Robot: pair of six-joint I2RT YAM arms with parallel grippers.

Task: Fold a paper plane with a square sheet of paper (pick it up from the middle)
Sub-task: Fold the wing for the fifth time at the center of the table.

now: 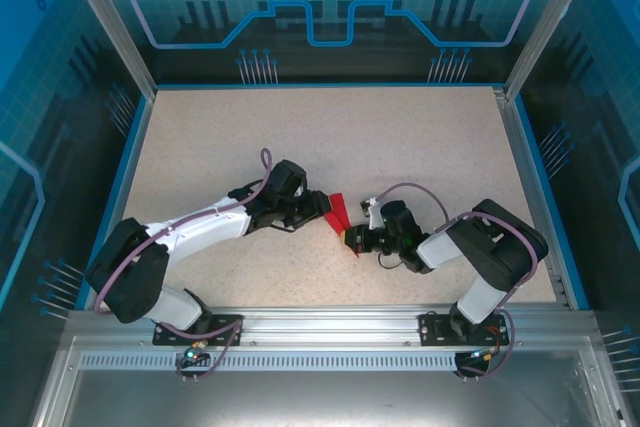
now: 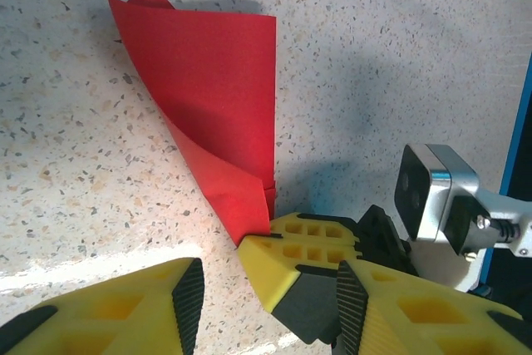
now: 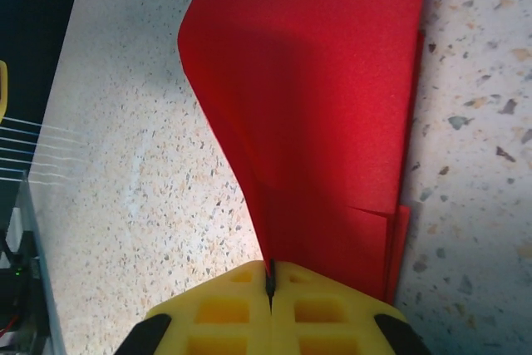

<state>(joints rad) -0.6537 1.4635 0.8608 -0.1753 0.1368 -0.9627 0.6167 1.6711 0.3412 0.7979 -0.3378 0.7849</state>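
The square sheet of paper [image 1: 338,211] is bright red and folded into a pointed wedge with loose layered flaps, lying mid-table. My right gripper [image 3: 270,278] is shut on its side edge, and the paper [image 3: 332,106] fans out ahead of the yellow fingers [image 3: 224,313]. In the left wrist view the wedge [image 2: 216,81] widens away from me, its side edge pinched in the right gripper's fingers [image 2: 291,247]. My left gripper [image 2: 268,293] is open, its pads either side of the right gripper's tips and holding nothing. From above, the left gripper [image 1: 322,205] is at the paper's left edge and the right gripper [image 1: 350,239] at its right edge.
The speckled table [image 1: 400,137] has a blue rim and glass walls around it. The right arm's wrist camera [image 2: 432,193] is close to my left fingers. Both arms bend inward toward the middle, with cables looping over them.
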